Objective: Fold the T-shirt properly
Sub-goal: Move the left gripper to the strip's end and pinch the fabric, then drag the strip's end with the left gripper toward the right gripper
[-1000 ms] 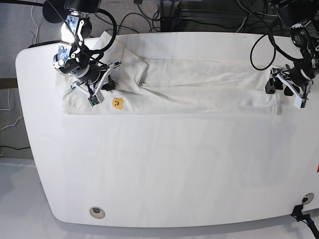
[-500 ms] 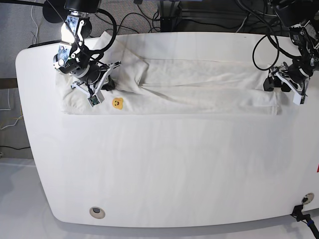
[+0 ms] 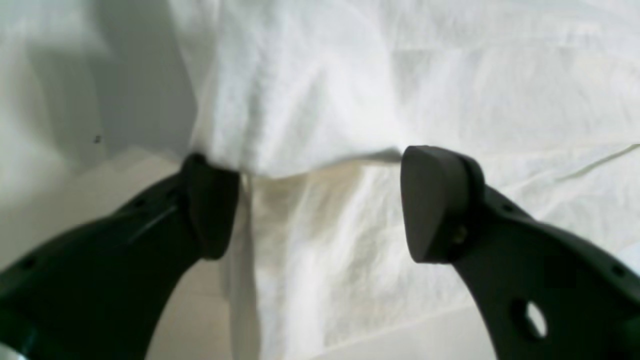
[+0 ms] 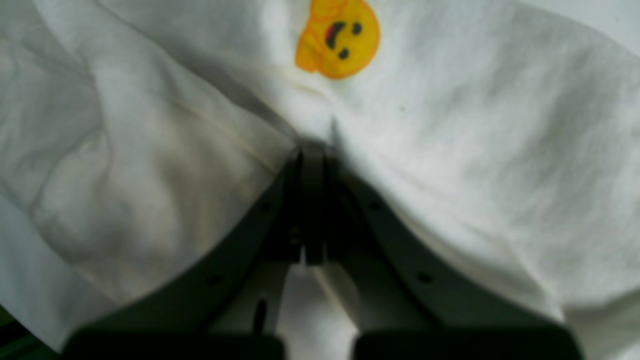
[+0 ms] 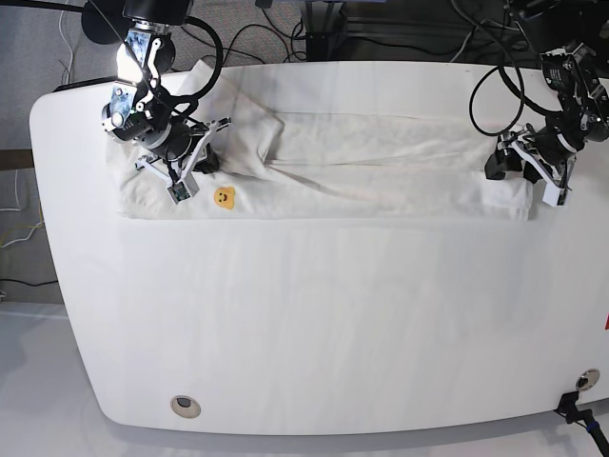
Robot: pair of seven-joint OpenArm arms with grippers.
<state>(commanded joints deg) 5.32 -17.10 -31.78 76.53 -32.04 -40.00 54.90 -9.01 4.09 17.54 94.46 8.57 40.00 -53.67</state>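
The shirt [image 5: 381, 195] lies in a long, rumpled strip beneath both grippers, roughly gathered but far from neatly folded, with the left gripper [image 3: 320, 205] spread wide over one end and the right gripper [image 4: 312, 157] closed together, its hold on cloth unclear

The T-shirt [image 5: 381, 195] is white (its printed face [image 4: 345, 40] orange-yellow).

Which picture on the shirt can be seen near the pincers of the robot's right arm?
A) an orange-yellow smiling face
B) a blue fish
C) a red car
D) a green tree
A: the right wrist view shows an orange-yellow face with dark eyes and a mouth on the white T-shirt, just beyond the gripper.
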